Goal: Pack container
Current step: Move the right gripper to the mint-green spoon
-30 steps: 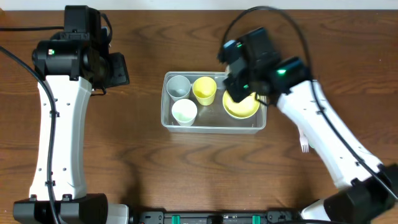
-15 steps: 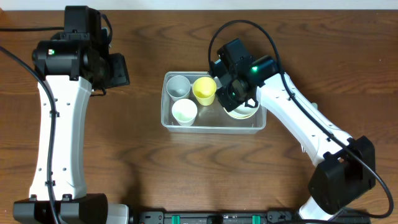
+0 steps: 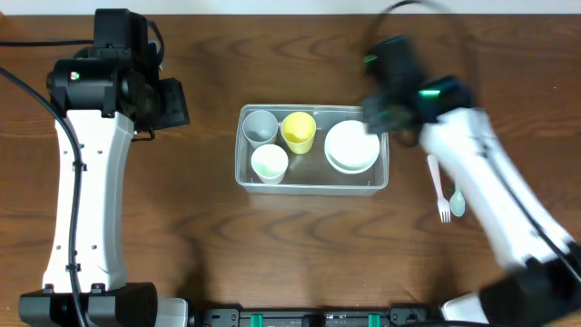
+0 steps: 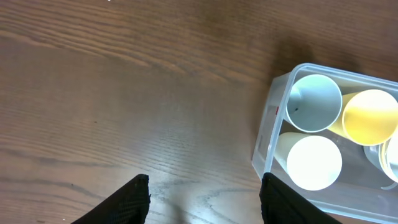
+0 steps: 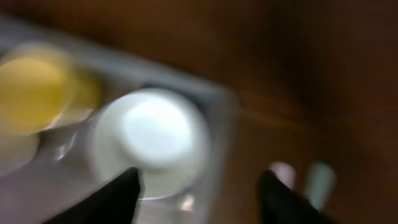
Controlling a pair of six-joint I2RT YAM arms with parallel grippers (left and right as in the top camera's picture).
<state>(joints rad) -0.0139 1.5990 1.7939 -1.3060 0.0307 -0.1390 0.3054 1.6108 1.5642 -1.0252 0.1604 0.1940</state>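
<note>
The clear container (image 3: 309, 184) lies at mid-table. It holds a grey cup (image 3: 260, 125), a yellow cup (image 3: 299, 132), a white cup (image 3: 269, 163) and, at its right end, a white bowl (image 3: 352, 147). My right gripper (image 3: 381, 111) is motion-blurred above the container's far right corner. In the right wrist view it (image 5: 199, 193) stands open and empty over the bowl (image 5: 152, 140) and the container's rim (image 5: 214, 93). My left gripper (image 3: 172, 102) hangs open to the left of the container. In the left wrist view it (image 4: 205, 199) holds nothing, with the container wall (image 4: 266, 140) at its right.
A pink fork (image 3: 437, 186) and a pale blue spoon (image 3: 457, 202) lie on the wood to the right of the container. They show as blurred shapes (image 5: 283, 174) in the right wrist view. Bare brown table surrounds the rest.
My right gripper opened, let go of the white bowl in the container's right end and pulled back to the right. The left arm has not moved.
</note>
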